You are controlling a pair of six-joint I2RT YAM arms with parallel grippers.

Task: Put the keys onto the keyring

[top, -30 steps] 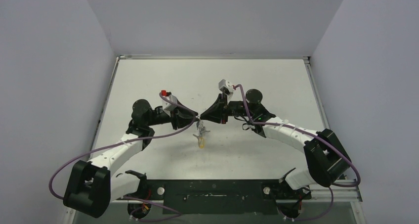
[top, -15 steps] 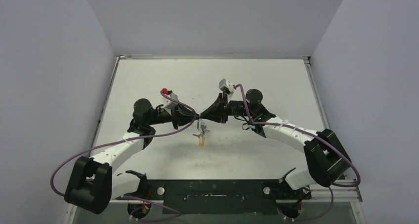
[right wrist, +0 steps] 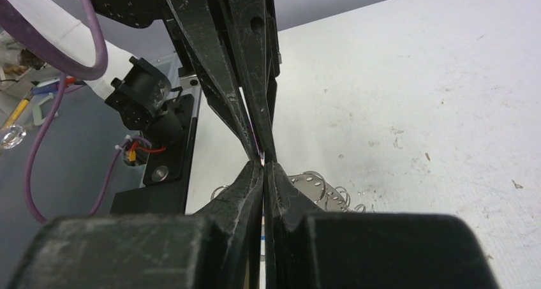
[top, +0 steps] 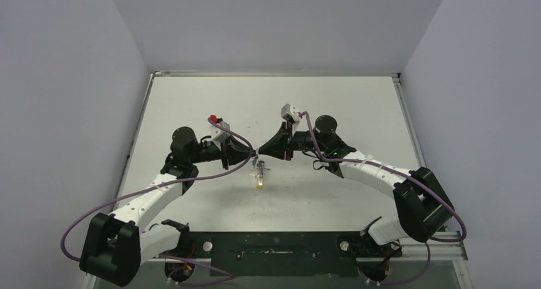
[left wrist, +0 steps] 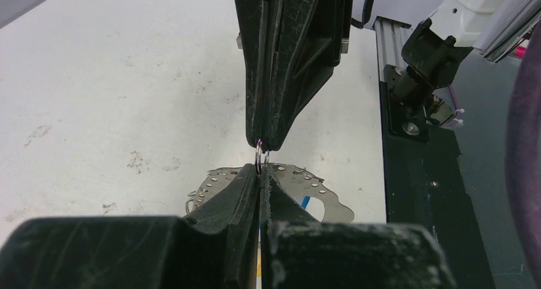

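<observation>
Left gripper (top: 252, 152) pressed together, tip to tip against right gripper (top: 261, 153), also pressed together, above the middle of the table (top: 191, 104). Between the two tips, in the left wrist view, a small loop of the keyring (left wrist: 258, 156), thin and silvery, pinched from both sides: from below by the left fingers (left wrist: 236, 193), from above by the right fingers (left wrist: 287, 78). Both pairs of jaws closed down to the wire.

Keys (top: 258, 174) in a bunch just below the meeting point; hanging free or touching the table, cannot tell which. Lowest in the bunch, a yellow head (top: 259, 185). In the wrist views, flat silvery metal (left wrist: 300, 177) with rows of small holes just behind the fingertips, and a bit of blue (left wrist: 306, 203) beside it. Whether any key is already on the wire, not clear from these views.

Purple cable (top: 153, 188) along the left arm, another over the right arm.
</observation>
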